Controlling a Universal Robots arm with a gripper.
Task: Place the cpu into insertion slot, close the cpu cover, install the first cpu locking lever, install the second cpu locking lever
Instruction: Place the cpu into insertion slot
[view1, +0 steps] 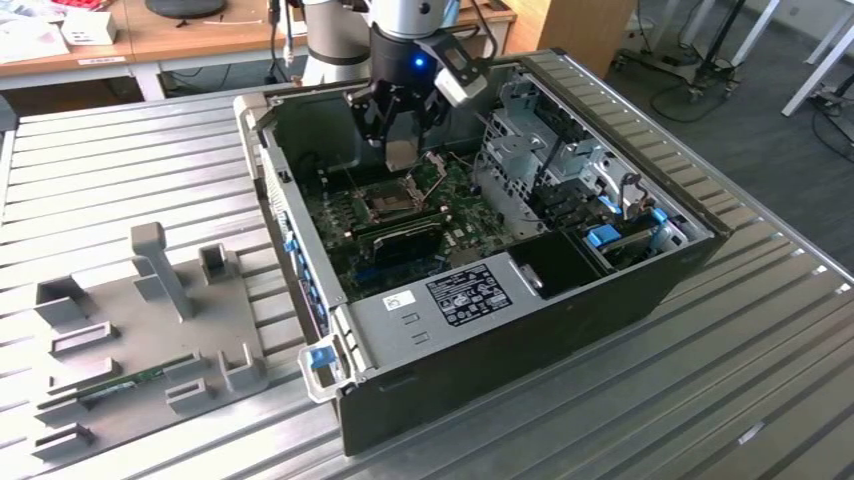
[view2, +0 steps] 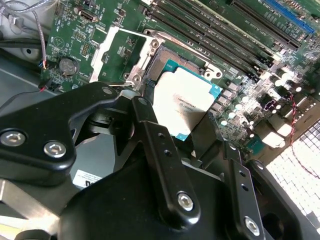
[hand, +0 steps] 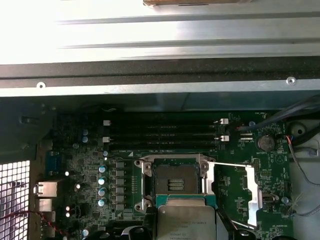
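Observation:
My gripper (view1: 398, 140) hangs inside the open computer case, above the green motherboard (view1: 447, 215). It is shut on the cpu (view2: 184, 102), a square chip with a silver-grey top, held by two opposite edges between the black fingers (view2: 147, 120). In the first wrist view the cpu (hand: 186, 222) hovers just beside the insertion slot (hand: 175, 180), whose dark square socket lies bare. The cpu cover (hand: 252, 192) is swung open and lies flat on the board beside the socket. In the second wrist view the cover (view2: 107, 47) also lies open next to the insertion slot (view2: 167, 67).
Long black memory slots (hand: 165, 131) run beside the socket. A drive cage (view1: 547, 150) and the case walls (view1: 287, 210) close in around the board. On the exterior view's left, a grey fixture plate (view1: 134, 340) with upright blocks lies on the ridged metal table (view1: 747, 330).

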